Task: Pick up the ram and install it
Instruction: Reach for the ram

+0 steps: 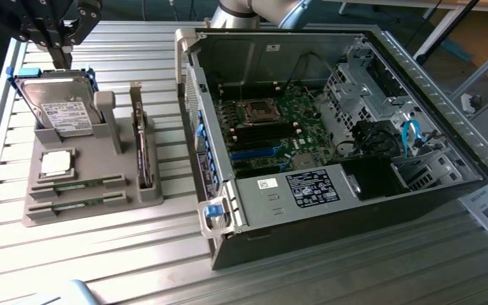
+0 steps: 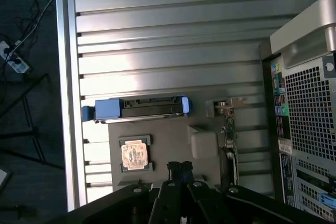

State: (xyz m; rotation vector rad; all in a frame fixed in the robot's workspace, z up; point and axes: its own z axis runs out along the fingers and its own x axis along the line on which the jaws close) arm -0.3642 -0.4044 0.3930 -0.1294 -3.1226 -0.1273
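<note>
Two thin green ram sticks [image 1: 79, 185] lie on edge in the front slots of the grey holder [image 1: 100, 210], at the exterior view's left. My gripper [image 1: 61, 62] hangs shut and holds nothing. It is above the far end of the holder, just behind the hard drive [image 1: 61, 108] and well away from the ram. In the wrist view my gripper [image 2: 179, 169] looks down on the hard drive's blue-framed top edge [image 2: 139, 107]. The open computer case [image 1: 396, 63] lies on its side at the exterior view's right, its motherboard [image 1: 291, 130] exposed.
The holder also carries a square silver processor chip [image 1: 56, 163] [image 2: 135, 155] and an upright expansion card [image 1: 143, 146] [image 2: 229, 129]. The case's rear panel [image 2: 307, 108] stands close beside the holder. The slatted metal table [image 1: 100, 267] ends just past the holder, with cables on the floor [image 2: 16, 61].
</note>
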